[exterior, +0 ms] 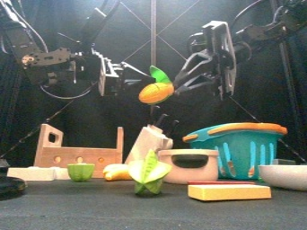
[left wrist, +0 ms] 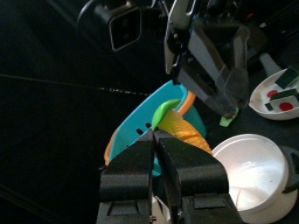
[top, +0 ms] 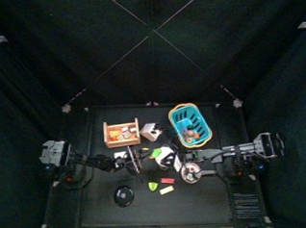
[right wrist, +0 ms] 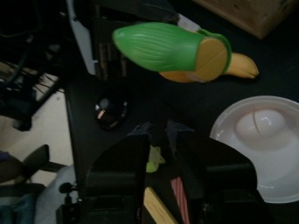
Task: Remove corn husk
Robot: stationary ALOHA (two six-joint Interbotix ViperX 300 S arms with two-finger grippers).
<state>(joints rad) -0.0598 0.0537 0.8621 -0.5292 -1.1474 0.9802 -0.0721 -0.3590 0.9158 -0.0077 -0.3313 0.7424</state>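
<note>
both arms raised mid-air; left fingers (left wrist: pixel 163 153) clamped; right fingers (exterior: pixel 192 67) spread apart.

The left gripper (exterior: pixel 135 79) holds the corn cob (exterior: pixel 155 91) aloft, its corn husk (exterior: pixel 160 75) upright. The right gripper (exterior: pixel 202 65) hangs open just beside it

From high above, the items on the desk (top: pixel 82 177) are small but identifiable, and the corn cob is discernible there. In the left wrist picture, the left claw (left wrist: pixel 163 149) covers part of the corn cob (left wrist: pixel 184 131), and the white bowl (left wrist: pixel 251 171) is cut off by the edge. In the front picture, the white bowl (exterior: pixel 285 174) and a black object (exterior: pixel 7 187) are cropped at the sides.
</note>
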